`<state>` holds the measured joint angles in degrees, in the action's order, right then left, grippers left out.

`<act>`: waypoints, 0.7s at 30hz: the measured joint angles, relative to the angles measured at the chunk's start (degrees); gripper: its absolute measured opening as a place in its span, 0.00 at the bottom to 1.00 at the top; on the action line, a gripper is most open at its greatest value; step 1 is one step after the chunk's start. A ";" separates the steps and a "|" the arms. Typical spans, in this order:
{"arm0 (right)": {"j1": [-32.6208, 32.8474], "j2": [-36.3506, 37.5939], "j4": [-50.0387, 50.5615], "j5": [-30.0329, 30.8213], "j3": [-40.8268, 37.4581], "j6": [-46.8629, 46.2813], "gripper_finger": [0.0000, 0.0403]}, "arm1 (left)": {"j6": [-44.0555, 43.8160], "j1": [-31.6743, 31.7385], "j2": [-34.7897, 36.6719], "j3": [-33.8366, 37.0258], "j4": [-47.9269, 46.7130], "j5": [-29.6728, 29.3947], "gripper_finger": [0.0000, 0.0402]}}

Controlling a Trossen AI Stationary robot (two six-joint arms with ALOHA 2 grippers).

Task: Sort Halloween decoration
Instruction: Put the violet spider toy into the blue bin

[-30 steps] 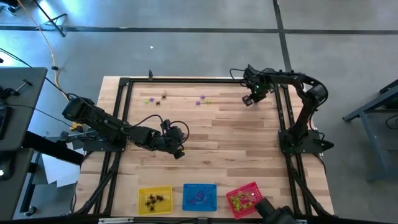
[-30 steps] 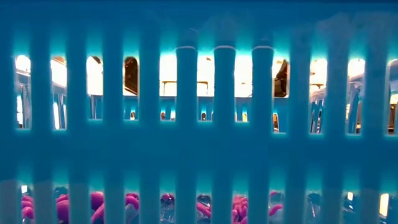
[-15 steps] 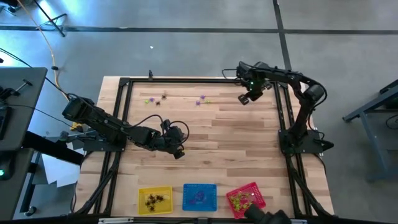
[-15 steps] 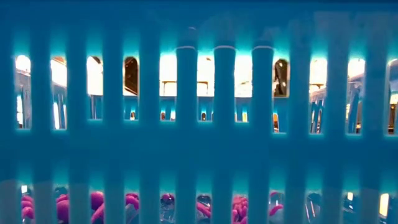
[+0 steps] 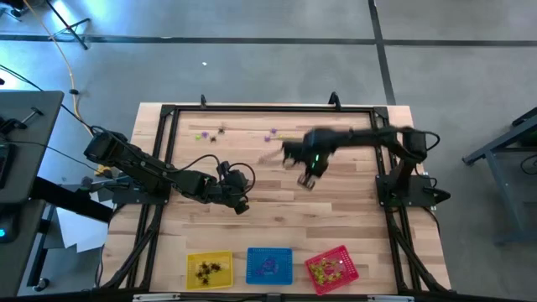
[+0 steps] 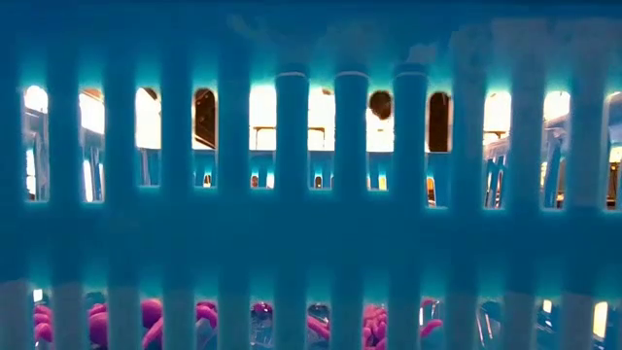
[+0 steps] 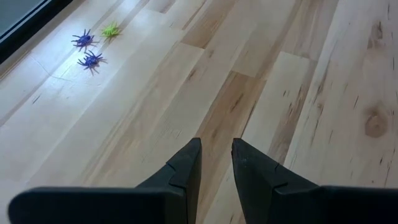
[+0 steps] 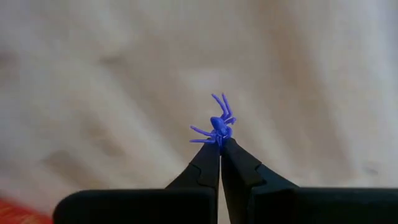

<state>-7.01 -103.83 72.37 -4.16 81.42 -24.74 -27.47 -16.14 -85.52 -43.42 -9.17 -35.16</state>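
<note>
Broadly, pale planked wooden table [image 5: 336, 218] carries three square mesh baskets along its 6 o'clock edge: yellow basket [image 5: 209, 270], blue basket [image 5: 269, 265], red basket [image 5: 332, 268]. Left gripper [image 5: 241, 204] waits low near centre-left, fingers narrowly apart, empty. Right gripper [image 8: 219, 148], mid-table, is pinched on a tiny purple spiky spider trinket [image 8: 217, 127], held only by its legs. Loose spiders [image 5: 273, 134] lie toward 12 o'clock. Risk: so thin a grip could drop it during transit.

Lab: concrete floor [image 5: 277, 59], cables [image 5: 63, 50]
</note>
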 joint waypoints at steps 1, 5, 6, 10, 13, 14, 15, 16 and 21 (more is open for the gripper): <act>3.10 0.00 -1.08 -0.41 0.56 -1.56 0.00 | -0.34 0.00 0.00 0.00 0.00 0.00 0.20; 14.61 0.02 -6.49 -0.62 2.78 -9.29 0.00 | -1.61 0.00 0.00 0.00 0.00 0.02 0.20; 17.15 0.02 -8.01 -0.61 3.42 -11.55 0.00 | -2.07 -0.01 0.01 0.00 0.00 0.02 0.20; 25.84 0.04 -13.59 -0.55 5.93 -20.53 0.00 | -2.92 -0.01 0.01 0.00 0.00 0.03 0.20; 30.94 0.07 -19.54 -0.53 7.58 -26.36 0.00 | -2.94 0.00 0.02 0.00 0.00 0.03 0.20; 32.38 0.07 -22.02 -0.46 7.90 -27.64 0.00 | -2.95 -0.01 0.01 0.00 0.00 0.04 0.20; 33.59 0.07 -24.53 -0.07 8.13 -28.54 0.00 | -2.96 0.00 0.02 0.00 0.00 0.04 0.20; 34.73 0.07 -27.46 0.96 8.24 -29.38 0.00 | -2.96 0.00 0.00 0.00 0.00 0.04 0.20; 37.88 -0.47 -36.86 5.72 8.32 -30.41 0.00 | -3.62 0.00 0.01 0.00 0.00 1.02 0.20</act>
<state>30.87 -104.30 35.51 1.56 89.74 -55.15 -31.10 -16.14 -85.50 -43.42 -9.17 -34.14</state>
